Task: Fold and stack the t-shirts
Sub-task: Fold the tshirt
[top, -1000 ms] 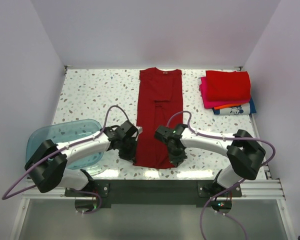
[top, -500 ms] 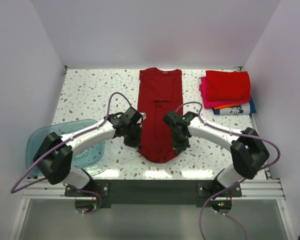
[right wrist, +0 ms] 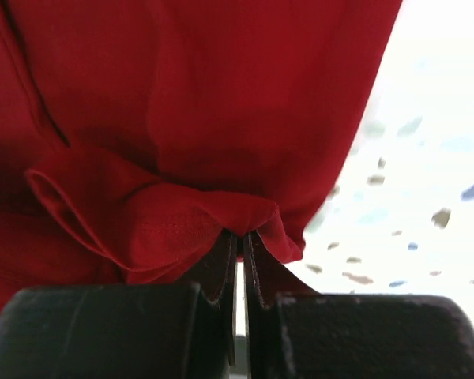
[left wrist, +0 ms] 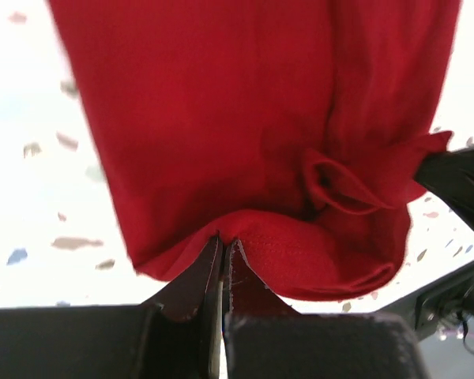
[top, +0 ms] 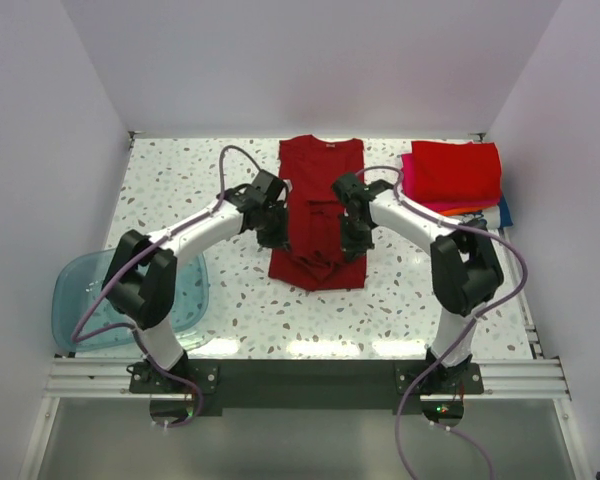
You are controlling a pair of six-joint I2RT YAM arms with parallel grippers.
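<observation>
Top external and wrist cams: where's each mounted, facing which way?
Top external: above and behind the arms, looking down at the table; both show.
Left wrist: on the left arm, looking along the left fingers, shut on the dark red t-shirt.
Right wrist: on the right arm, right fingers shut on the same shirt.
Shared: all three see that shirt.

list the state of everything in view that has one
dark red cloth t-shirt, folded lengthwise, near hem lifted and doubled toward the collar
left gripper, shut on the t-shirt's hem
right gripper, shut on the t-shirt's hem
stack of folded t-shirts, piled far right, bright red one on top
translucent blue plastic tub, upright at near left
</observation>
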